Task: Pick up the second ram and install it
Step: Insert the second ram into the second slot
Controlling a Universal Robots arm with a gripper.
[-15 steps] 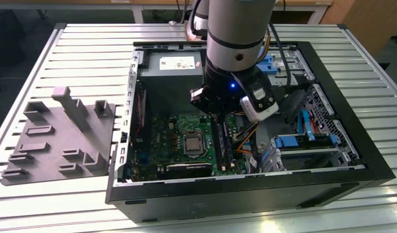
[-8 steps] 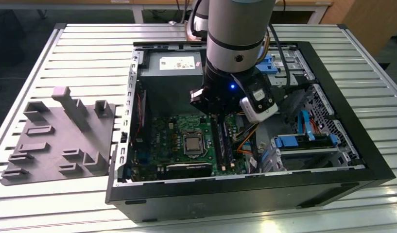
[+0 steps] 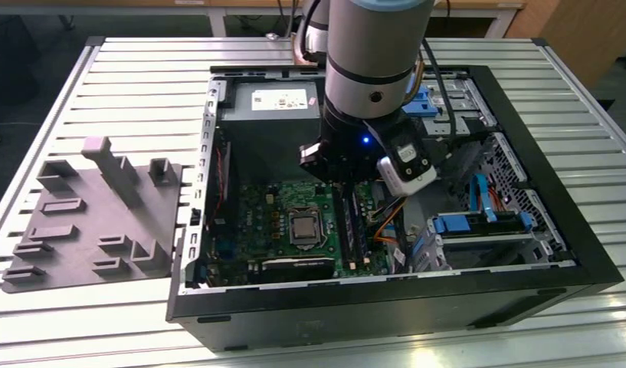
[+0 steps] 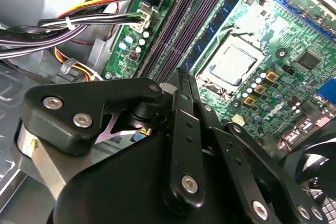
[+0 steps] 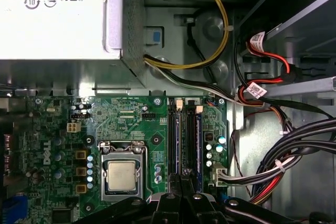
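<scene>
Two fingers (image 4: 181,85) drawn close together hang over the motherboard's (image 5: 126,124) memory slots (image 5: 186,140), holding nothing visible.

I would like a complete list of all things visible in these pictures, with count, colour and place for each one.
computer case: one, black, lying open on the table
table: one, pale slatted metal, under everything
tray: one, grey moulded, on the table at the exterior view's left of the case
motherboard: one, green, on the case floor
processor: one, silver, in its socket on the motherboard
memory slots: several, dark, beside the processor; a blue stick stands in one
power supply: one, pale grey, at the case end
cables: many, yellow, red, black, beside the motherboard
drive clips: several, bright blue, at the drive bays
robot arm: one, grey, above the case
gripper: one, black, over the memory slots
</scene>
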